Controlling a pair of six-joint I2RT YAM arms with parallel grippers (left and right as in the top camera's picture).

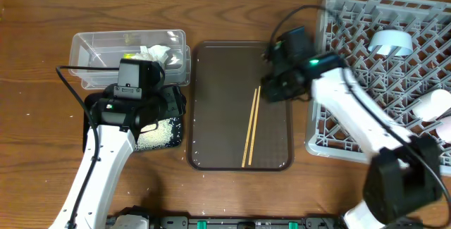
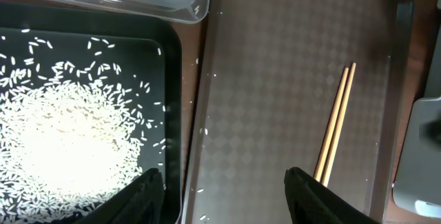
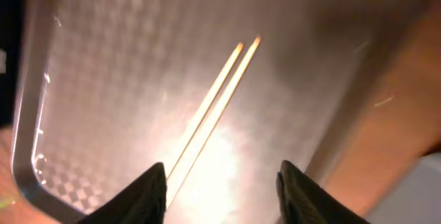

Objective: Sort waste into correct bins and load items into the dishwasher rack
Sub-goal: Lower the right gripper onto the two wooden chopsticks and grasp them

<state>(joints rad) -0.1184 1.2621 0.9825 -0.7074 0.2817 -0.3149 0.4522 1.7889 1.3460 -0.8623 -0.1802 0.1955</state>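
We begin at the right gripper (image 3: 224, 195). Its jaws stand apart and hold nothing, poised above the chopsticks (image 3: 213, 114), which lie side by side, close together, flat on the brown serving tray (image 3: 103, 65). The sticks run at a slant between the fingers (image 3: 148, 195), and their near end passes close to one of them. We judge the pick-up to be the step in hand.

Failure modes, in our judgement:
- A finger may land on the sticks instead of beside them, because of that slant. This would press them into the tray rather than grip them.
- The jaws may catch one stick only, or roll the pair apart, since both are thin and lie flush on a smooth patterned surface.
- Descending too far would scrape the fingertips on the tray.
- A grip near one end would let the pair droop or pivot in transit.

Outward, the left gripper (image 2: 224, 200) is likewise spread and empty. It hangs over the edge between the serving tray and the black tray (image 2: 176, 100) that holds the rice (image 2: 62, 134). The two arms are near each other, so a crossing move risks contact. A few stray grains (image 2: 204, 131) lie on the serving tray's rim.

Farther right, the dishwasher rack (image 1: 352, 17) has an open lattice, and thin sticks could slip through it. The tissue (image 1: 156, 51) sits in the clear tub (image 1: 88, 49).
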